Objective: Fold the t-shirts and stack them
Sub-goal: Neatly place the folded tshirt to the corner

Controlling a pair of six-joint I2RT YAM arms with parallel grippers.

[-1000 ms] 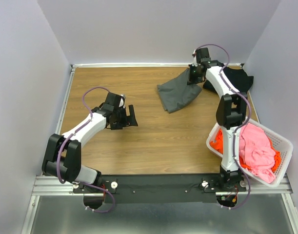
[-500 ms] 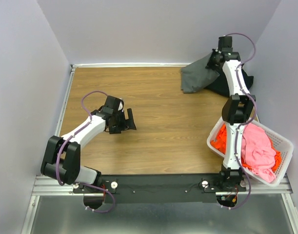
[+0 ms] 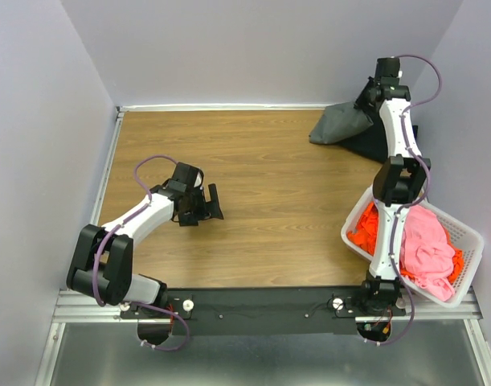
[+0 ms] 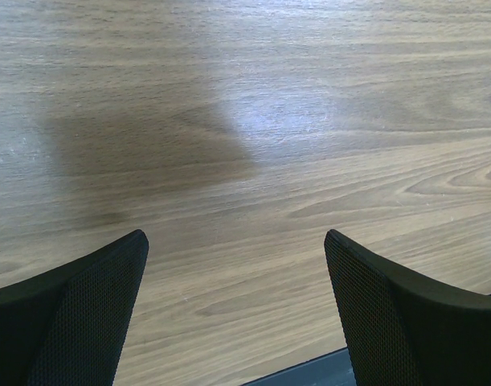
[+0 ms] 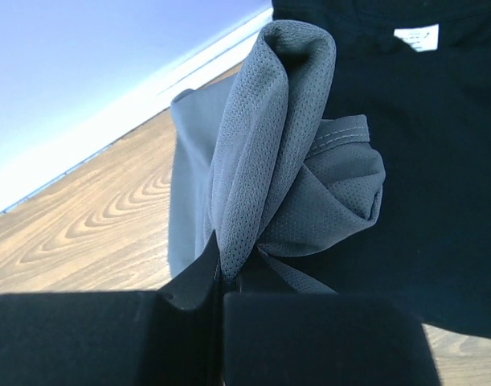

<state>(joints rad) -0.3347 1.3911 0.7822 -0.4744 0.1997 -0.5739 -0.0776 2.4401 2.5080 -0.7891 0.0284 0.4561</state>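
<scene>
We judged the task partly done, with the folded black shirt on the surface (image 3: 261, 173) as the start of a stack. At lower right, the basket (image 3: 462, 227) held the pink shirt (image 3: 426, 241) and orange shirt (image 3: 360, 233), both unfolded. At upper right, the grey shirt (image 3: 340, 125) hung bunched over the flat black shirt (image 3: 372, 146), and our right pincer (image 5: 225, 281) was clamped on the grey shirt. Our left pincer (image 4: 237, 305) gaped wide at left of centre, holding nothing.

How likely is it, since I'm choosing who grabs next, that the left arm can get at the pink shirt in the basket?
Probably not. The open left gripper is over bare table far left; the pink shirt lies in the basket at far right, with the right arm between.
</scene>
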